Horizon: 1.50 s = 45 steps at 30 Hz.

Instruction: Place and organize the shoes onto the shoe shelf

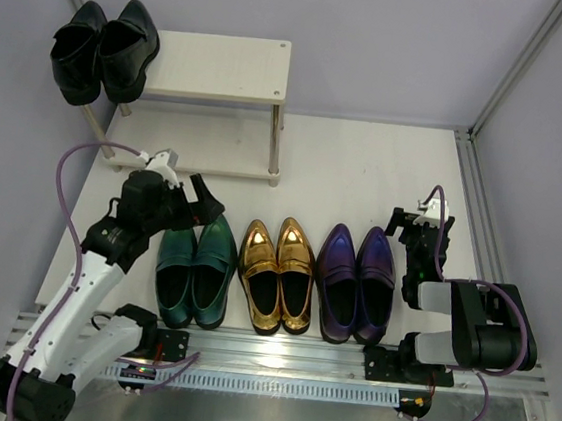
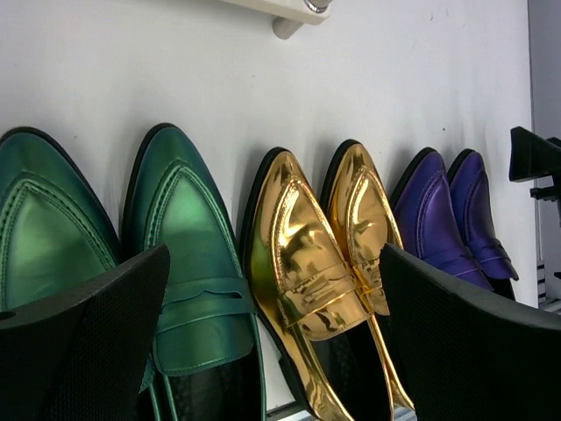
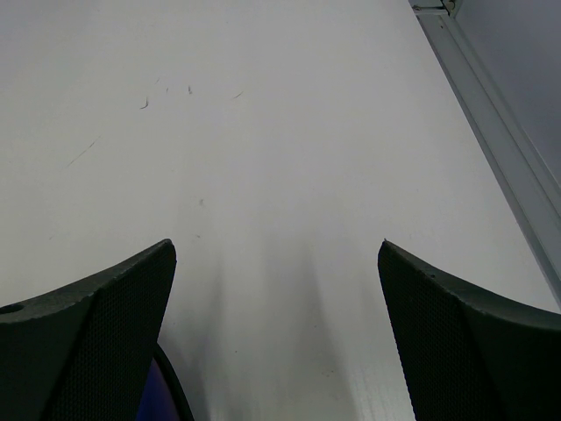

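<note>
Black and spread wide, the left claw (image 1: 205,201) grips nothing, poised over the toes of the green pair (image 1: 195,270). The right claw (image 3: 276,254) gapes empty above bare white table (image 1: 366,169). The green pair, gold pair (image 1: 277,274) and purple pair (image 1: 356,282) lie side by side, lengthwise near-to-far, toes toward the shoe shelf (image 1: 225,69). The black pair (image 1: 104,49) sits on the left end of its top board. Pale grey walls surround.
</note>
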Each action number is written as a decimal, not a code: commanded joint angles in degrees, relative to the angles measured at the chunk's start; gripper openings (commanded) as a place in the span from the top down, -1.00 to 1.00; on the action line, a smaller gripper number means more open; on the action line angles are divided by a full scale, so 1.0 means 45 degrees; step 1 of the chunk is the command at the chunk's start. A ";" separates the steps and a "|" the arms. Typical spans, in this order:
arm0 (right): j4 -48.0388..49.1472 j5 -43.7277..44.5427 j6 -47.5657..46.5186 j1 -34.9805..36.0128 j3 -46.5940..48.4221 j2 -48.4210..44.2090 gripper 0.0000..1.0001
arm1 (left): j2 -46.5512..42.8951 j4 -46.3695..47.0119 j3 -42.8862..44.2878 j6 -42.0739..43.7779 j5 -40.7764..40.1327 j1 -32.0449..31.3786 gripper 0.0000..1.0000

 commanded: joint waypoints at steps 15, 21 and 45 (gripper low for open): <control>0.0640 -0.0090 0.0180 -0.0015 0.0089 -0.0154 -0.95 | 0.2463 0.1239 0.0823 -0.3000 -0.7125 -0.5673 -0.99; 0.0641 -0.0110 0.0180 -0.0015 0.0089 -0.0173 -0.95 | 0.1543 0.4235 -0.1039 -0.3645 -0.8824 -0.6574 -0.99; 0.0641 -0.0110 0.0180 -0.0035 0.0109 -0.0154 -0.95 | 0.2133 -1.1683 0.2713 -0.7664 -0.6934 -0.6866 -0.99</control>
